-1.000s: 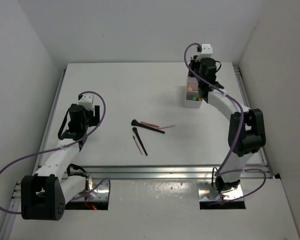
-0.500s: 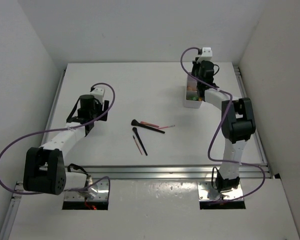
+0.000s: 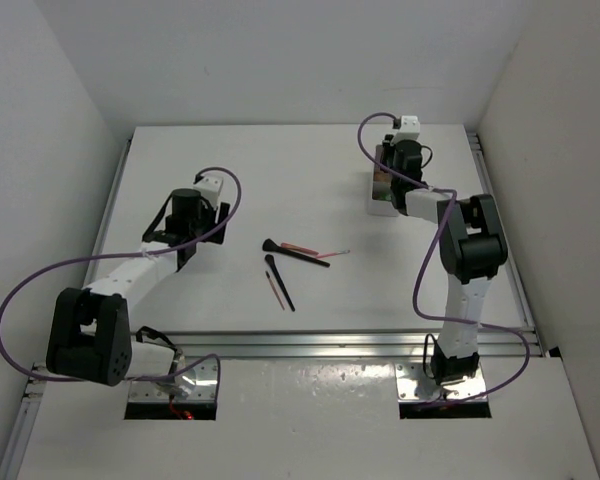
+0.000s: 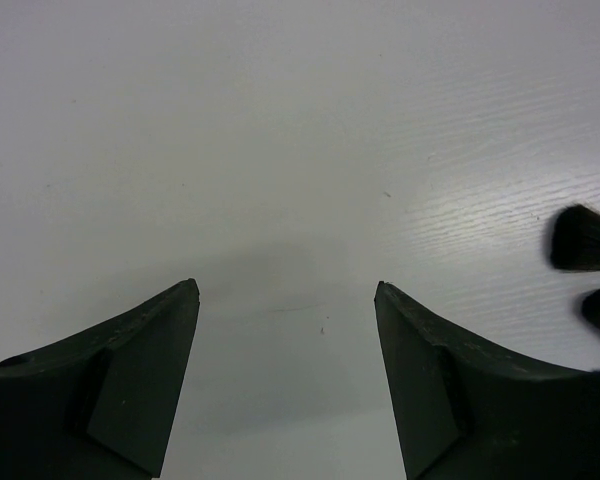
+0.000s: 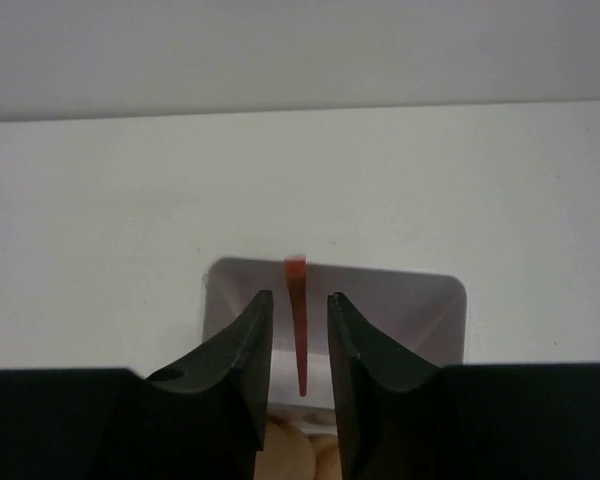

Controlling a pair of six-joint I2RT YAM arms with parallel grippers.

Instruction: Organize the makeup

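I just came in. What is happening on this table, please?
Two robot arms are sorting makeup. The right gripper hangs over the white box, with a thin red pencil between its slightly parted jaws and peach sponges below. The left gripper is open over the table, near two black brushes. Pink pencils lie beside the brushes, not yet sorted.

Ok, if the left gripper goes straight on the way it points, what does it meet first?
Probably just bare table. Nothing lies ahead of the open left gripper; two black brush heads sit off to the right of that line.
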